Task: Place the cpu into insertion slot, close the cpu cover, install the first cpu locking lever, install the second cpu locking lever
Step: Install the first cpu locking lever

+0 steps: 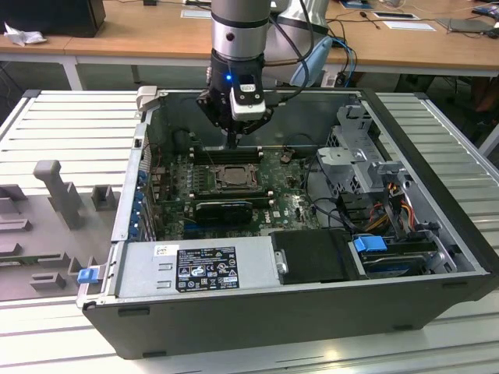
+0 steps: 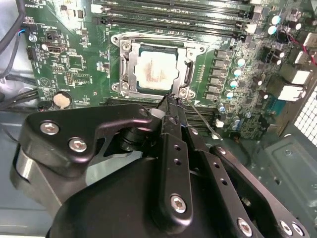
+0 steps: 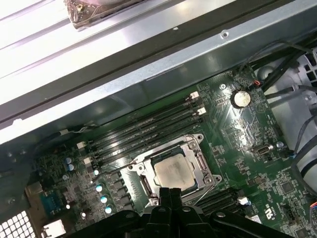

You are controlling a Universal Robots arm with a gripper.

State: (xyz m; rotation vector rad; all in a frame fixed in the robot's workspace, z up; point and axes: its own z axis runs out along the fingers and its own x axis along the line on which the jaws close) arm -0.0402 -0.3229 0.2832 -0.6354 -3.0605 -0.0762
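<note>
In the exterior view the clenched pincer (image 1: 232,145) stood at 12 o'clock of the insertion slot (image 1: 232,178); the cpu (image 2: 154,69) sat under the cpu cover (image 2: 129,74).

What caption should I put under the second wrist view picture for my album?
The gripper hovers at a corner of the cpu cover, which lies closed around the cpu.

Pale silvery-beige cpu (image 2: 154,71), silvery cpu cover (image 2: 127,69) — green circuit board (image 2: 79,74), black gripper (image 2: 171,101), grey computer case (image 1: 312,319)
</note>
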